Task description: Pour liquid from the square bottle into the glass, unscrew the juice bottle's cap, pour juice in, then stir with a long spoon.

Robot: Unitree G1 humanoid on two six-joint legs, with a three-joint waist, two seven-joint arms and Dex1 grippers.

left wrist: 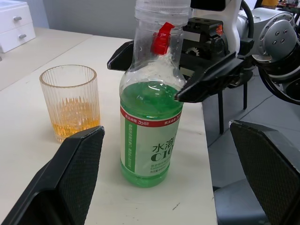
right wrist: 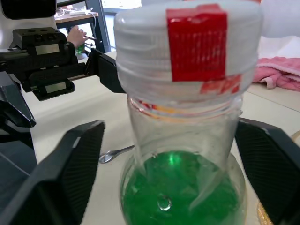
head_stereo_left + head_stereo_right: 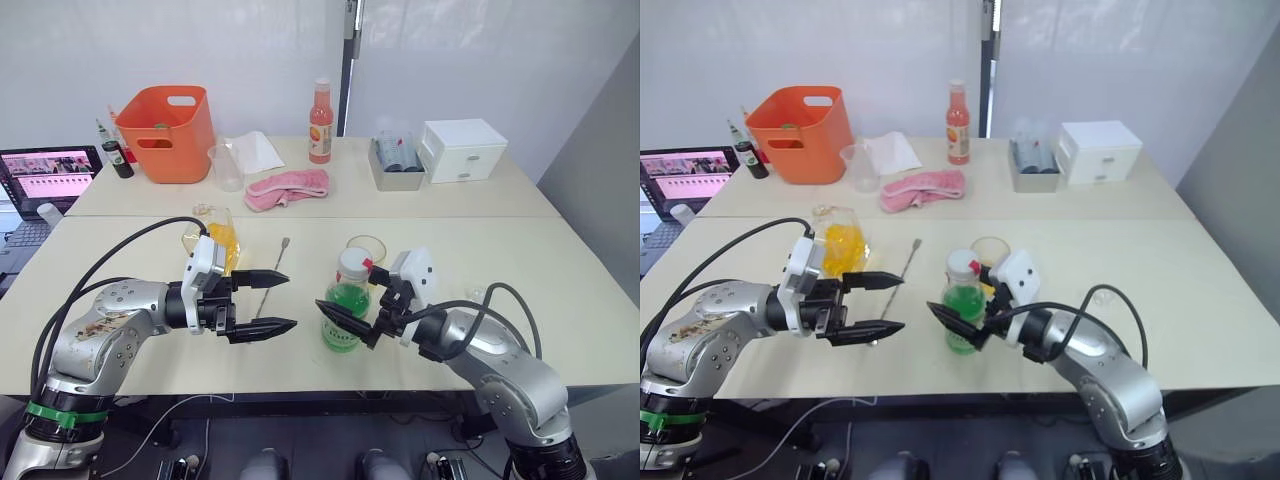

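Observation:
The green juice bottle [image 3: 345,305] stands upright near the table's front edge, with its white cap [image 2: 187,51] and red tab on. My right gripper [image 3: 348,322] is open, a finger on each side of the bottle's body with gaps to it. My left gripper [image 3: 288,299] is open and empty, a little to the left of the bottle and pointing at it. Just behind the bottle stands the glass [image 1: 71,101], with some yellow-orange liquid in its bottom. The square bottle [image 3: 215,238] stands behind my left gripper. The long spoon [image 3: 271,279] lies flat between the two bottles.
At the back stand an orange basket [image 3: 168,132], a plastic measuring cup [image 3: 227,166], a pink cloth [image 3: 288,188], a tall orange-red bottle [image 3: 320,122], a grey tray [image 3: 396,165] and a white drawer box [image 3: 462,150]. A laptop [image 3: 45,180] sits far left.

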